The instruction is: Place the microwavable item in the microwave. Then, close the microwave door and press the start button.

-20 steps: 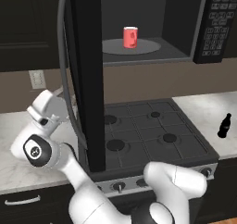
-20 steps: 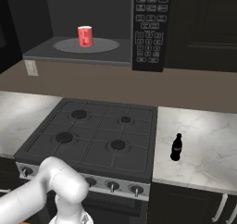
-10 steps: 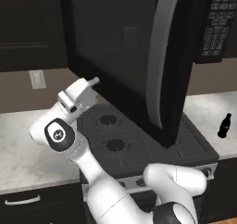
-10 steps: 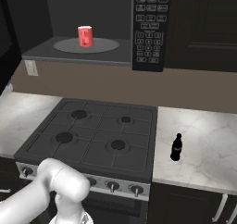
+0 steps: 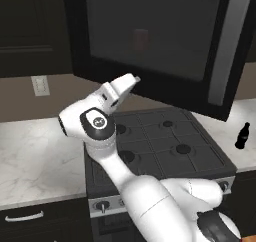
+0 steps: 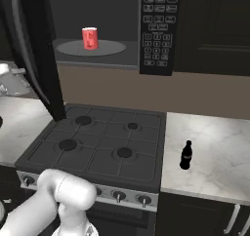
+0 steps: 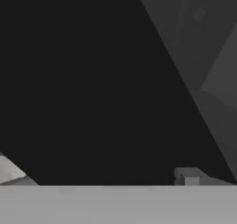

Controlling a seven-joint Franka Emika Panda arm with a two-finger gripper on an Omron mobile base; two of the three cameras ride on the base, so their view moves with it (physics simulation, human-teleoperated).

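From my seat, nearest first: the white arm's wrist is raised over the stove, and the claw (image 5: 131, 80) sits right up against the lower edge of the microwave door (image 5: 150, 41). I cannot tell whether the claw is wide or narrow; in the hand view only the light grey finger tips (image 7: 187, 176) show, hard against the black door panel.

What has changed: a second ago the door stood edge-on to my left base camera, fully open; half a second ago it was partway round; now its glass face has swung well across the opening. I judge the closing push is well under way but not finished, and the start button remains untouched.

The left base view shows the door's window and, through it, a dim reddish shape that I take for the red cup. The right base view sees past the door's edge (image 6: 41, 49) into the microwave (image 6: 122, 30): the red cup (image 6: 89, 38) stands upright on the round turntable plate (image 6: 108, 47), with the keypad panel (image 6: 157, 30) beside it. On the surface (image 6: 215, 152) right of the stove stands the small cola bottle (image 6: 185, 155).
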